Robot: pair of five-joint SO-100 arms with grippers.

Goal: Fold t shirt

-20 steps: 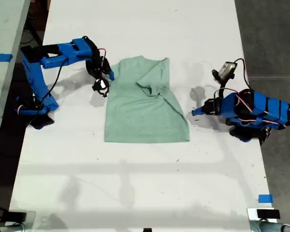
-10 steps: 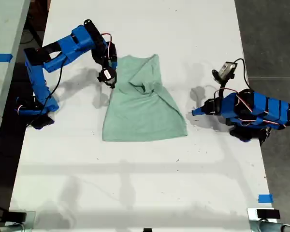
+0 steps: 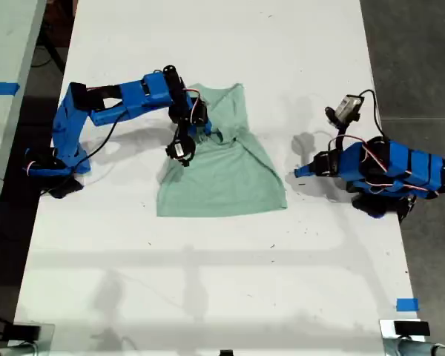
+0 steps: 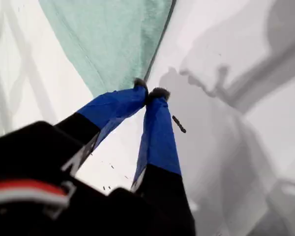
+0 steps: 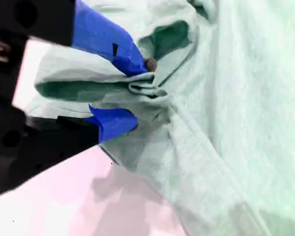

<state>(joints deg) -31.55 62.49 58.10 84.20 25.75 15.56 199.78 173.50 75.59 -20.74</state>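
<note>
T shirt (image 3: 222, 174): pale mint-green knit, lying near the middle of the white table (image 3: 208, 289), partly folded. The sleeve on the exterior view's right is already turned in over the body; the hem runs straight along the near edge. The fabric on the exterior view's left is gathered into a bunched ridge near the collar.

My second gripper (image 5: 137, 91): reaching in from the exterior view's left, jaws opening around a thick pleat of the shirt's edge, several layers between the blue fingertips (image 5: 123, 51). In the exterior view it sits over the upper part of the shirt (image 3: 184, 144).

My first gripper (image 4: 150, 93): parked on the table at the exterior view's right, just beside the shirt's corner, tips pressed together on nothing.

Step in hand, as judged: releasing the left-hand side over the body. To do it well, lower before letting go so the fold line lands parallel to the opposite edge. The bunching may leave creases; a smoothing pass could be needed.
</note>
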